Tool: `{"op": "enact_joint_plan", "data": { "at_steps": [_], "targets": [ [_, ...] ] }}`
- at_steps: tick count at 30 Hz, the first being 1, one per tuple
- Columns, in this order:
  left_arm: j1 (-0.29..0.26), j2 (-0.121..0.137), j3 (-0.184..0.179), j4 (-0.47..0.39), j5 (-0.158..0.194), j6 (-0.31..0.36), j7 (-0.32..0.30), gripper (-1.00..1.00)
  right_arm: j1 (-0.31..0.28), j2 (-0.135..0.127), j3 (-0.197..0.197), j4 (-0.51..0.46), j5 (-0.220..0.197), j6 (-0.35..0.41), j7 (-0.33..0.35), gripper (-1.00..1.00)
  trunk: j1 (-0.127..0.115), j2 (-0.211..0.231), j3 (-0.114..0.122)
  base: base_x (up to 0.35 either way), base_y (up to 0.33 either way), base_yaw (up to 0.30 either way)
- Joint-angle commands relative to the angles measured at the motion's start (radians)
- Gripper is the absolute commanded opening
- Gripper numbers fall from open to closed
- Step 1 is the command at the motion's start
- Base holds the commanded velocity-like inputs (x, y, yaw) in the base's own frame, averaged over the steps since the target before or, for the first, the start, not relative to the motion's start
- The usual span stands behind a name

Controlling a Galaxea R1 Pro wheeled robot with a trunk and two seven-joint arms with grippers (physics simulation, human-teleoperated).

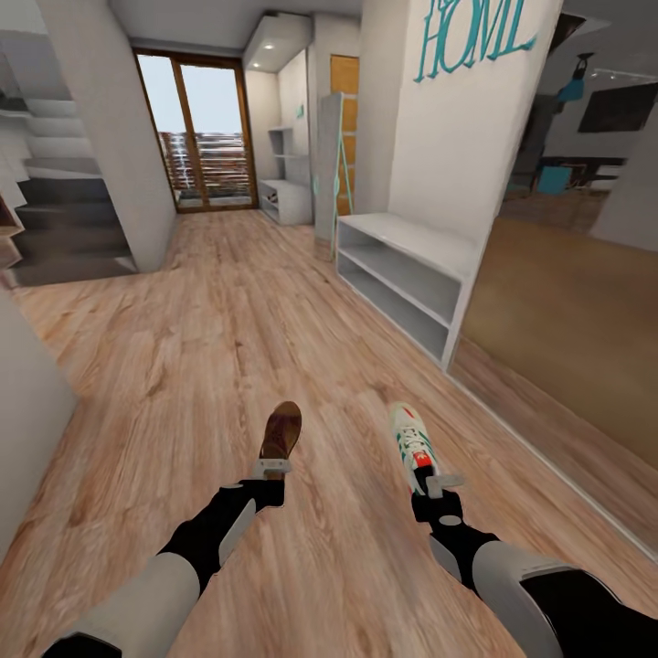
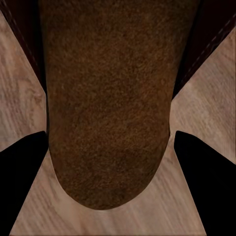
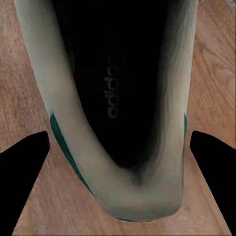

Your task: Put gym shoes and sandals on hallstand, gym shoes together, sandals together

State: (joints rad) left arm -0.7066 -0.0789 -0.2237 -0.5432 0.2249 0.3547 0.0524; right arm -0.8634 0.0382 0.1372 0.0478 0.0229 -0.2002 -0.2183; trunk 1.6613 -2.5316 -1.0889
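Carrying step in hand: left hand [image 1: 272, 467] is clamped on the heel of a sandal [image 1: 281, 430] and right hand [image 1: 432, 479] grips the heel of a gym shoe [image 1: 410, 439], both held above the corridor floor [image 1: 201, 338]. A white two-shelf unit [image 1: 402, 274] stands at 1 o'clock, with no upper shelf visible; a second shelved unit [image 1: 285, 196] stands far down the corridor at 12 o'clock; next move, by judgement, calls for driving on to the proper hallstand and setting each shoe on a shelf.

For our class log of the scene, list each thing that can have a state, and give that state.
Sandal: held off the floor in the left pincer.
Gym shoe: held off the floor in the right pincer.
White shelf unit: both shelves bare.
Glass doors: closed.
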Motion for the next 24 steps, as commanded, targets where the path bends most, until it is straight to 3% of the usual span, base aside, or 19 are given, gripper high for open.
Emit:
{"op": "enact_joint_plan", "data": {
  "at_steps": [1, 24],
  "targets": [
    [-0.001, 0.001, -0.005, -0.001, 0.01, 0.004, 0.005, -1.0, -0.002, 0.0, 0.007, 0.004, 0.003, -0.005, -0.006, -1.0, 0.0, 0.0, -0.001, 0.35, 0.001, 0.208],
    [-0.001, 0.001, -0.005, -0.001, 0.01, 0.004, 0.006, -1.0, -0.002, 0.001, 0.007, 0.004, 0.003, -0.005, -0.006, -1.0, 0.0, 0.0, -0.005, 0.35, 0.0, 0.103]
  ]
}}
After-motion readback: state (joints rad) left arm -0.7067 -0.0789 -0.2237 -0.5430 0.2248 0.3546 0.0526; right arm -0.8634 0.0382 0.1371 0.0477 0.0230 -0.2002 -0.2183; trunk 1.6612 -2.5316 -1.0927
